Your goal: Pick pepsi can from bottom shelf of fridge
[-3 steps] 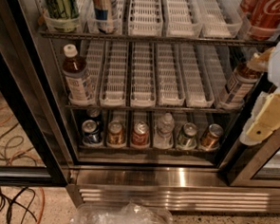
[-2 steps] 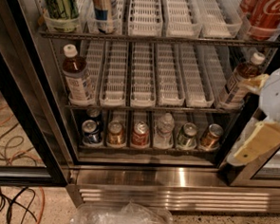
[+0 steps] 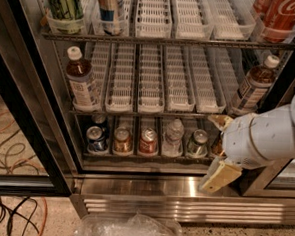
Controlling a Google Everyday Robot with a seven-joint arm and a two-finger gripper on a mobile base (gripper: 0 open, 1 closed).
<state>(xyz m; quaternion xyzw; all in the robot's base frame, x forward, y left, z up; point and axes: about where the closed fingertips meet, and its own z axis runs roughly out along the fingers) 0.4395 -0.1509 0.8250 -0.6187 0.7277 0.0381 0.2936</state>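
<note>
The gripper [image 3: 218, 149] is hanging low at the right end of the fridge [image 3: 148, 189], in front of the bottom shelf [image 3: 145, 158]. Two tan fingers [image 3: 220, 177] are showing, one above the other and well apart, so the jaws are standing open and holding nothing.

The pepsi can [image 3: 96, 140] is sitting upright at the far left end of that same shelf, at the front of its lane, silver top facing up. Another can seems to be standing right behind it. So the target is lying well off to the left of the jaws, at about the same height, with the whole row between them: a copper-brown can [image 3: 122, 140] just beside the pepsi, then a red can [image 3: 147, 141], a small clear bottle [image 3: 173, 137] and a greenish can [image 3: 198, 143] nearest the gripper.

As I'm reading it, the reach is calling for a long sideways shift to the left. Since the can's long axis is running vertical, the fingers would need turning to close across its sides. The copper-brown neighbour is leaving little room.
</note>
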